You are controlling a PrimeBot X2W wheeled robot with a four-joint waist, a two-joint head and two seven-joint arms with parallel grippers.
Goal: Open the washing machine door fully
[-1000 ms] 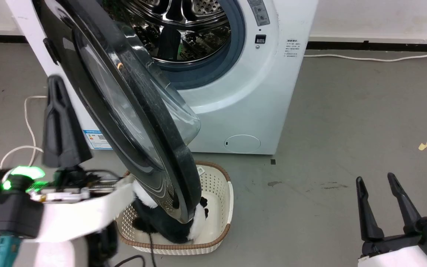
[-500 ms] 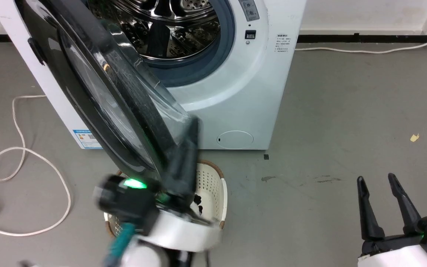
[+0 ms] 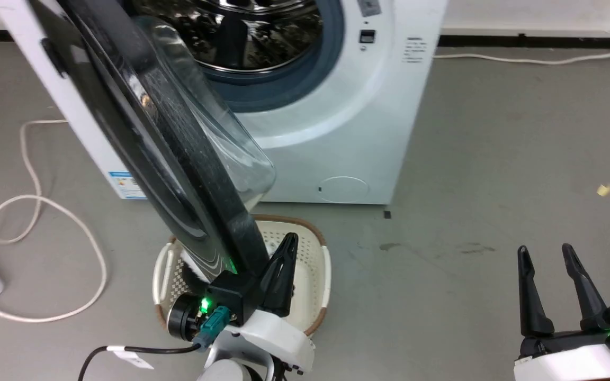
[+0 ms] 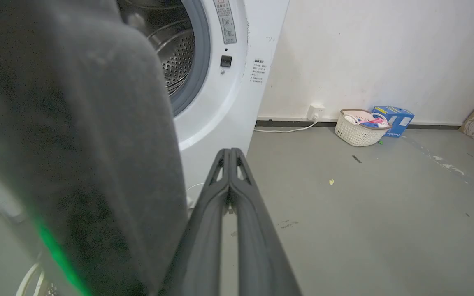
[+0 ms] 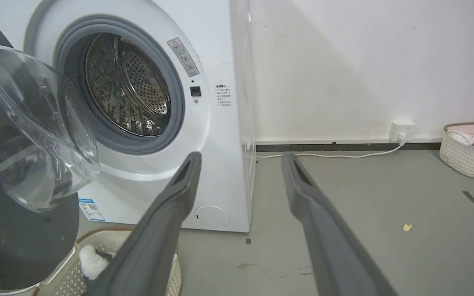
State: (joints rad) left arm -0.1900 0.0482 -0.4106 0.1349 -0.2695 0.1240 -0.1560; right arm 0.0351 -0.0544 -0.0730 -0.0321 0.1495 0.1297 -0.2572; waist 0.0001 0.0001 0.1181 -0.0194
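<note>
The washing machine door (image 3: pixel 178 174) juts half open from the left of the white machine (image 3: pixel 347 132) over a basket (image 3: pixel 328 264), so the left gripper (image 3: pixel 290 239), fingers pressed together and empty just right of its near edge, should sweep it steadily leftward; the right gripper (image 3: pixel 544 248) idles spread, empty, near right.

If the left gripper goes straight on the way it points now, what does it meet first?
Probably the white lower front of the washing machine, beside the door; depth is unclear.
</note>
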